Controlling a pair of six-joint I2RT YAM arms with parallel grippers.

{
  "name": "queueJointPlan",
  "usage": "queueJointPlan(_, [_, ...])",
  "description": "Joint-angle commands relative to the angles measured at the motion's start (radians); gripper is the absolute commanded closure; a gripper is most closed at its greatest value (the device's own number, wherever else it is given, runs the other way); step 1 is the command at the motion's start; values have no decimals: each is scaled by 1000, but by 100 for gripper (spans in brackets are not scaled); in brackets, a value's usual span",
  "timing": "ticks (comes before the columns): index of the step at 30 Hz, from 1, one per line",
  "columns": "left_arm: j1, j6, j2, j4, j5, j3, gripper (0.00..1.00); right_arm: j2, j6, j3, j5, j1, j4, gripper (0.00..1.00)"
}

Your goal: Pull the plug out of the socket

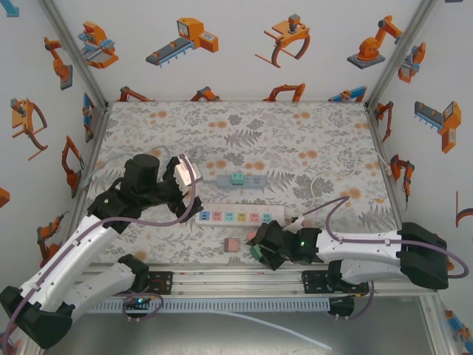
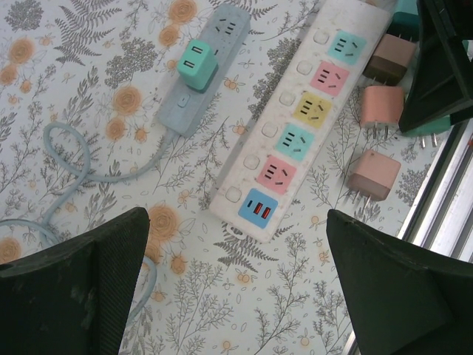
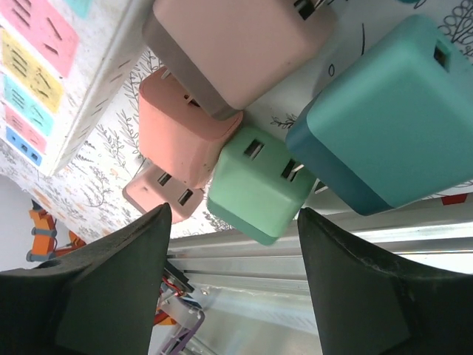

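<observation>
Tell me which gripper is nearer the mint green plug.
Right. The right gripper hangs over the mint green plug, a finger each side; the left gripper is over the USB end of the white power strip.

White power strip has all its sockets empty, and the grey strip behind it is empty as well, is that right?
Not quite. The white power strip does have all its sockets empty, but the grey strip behind it is not empty: a teal plug sits in one of its sockets. The left wrist view shows it.
</observation>
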Motion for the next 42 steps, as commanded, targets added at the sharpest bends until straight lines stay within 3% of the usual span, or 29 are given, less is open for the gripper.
queueJointPlan(1, [5,-8,-1,7,-5,-6,3,-26,391,-9,56,10,-45,36])
queueJointPlan(10, [5,-10,20,8,-5,-5,3,-99,252,35,115,11,-96,31])
queueJointPlan(18, [5,-26,38,20,10,-1,3,-179,-90,161,299,-1,-186,32])
queueJointPlan(23, [5,-58,49,47,21,-4,3,-153,-588,294,368,-68,-163,29])
queueJointPlan(29, [5,-180,80,117,4,-5,3,-41,-1257,466,323,-161,-70,6])
queueJointPlan(32, [5,-254,91,179,-9,-19,3,2,-1580,510,272,-207,1,6])
queueJointPlan(37, [5,-362,117,289,-63,-41,3,97,-1959,573,280,-272,69,0])
queueJointPlan(42, [10,-471,195,349,-123,-21,3,170,-2261,570,56,-404,205,0])
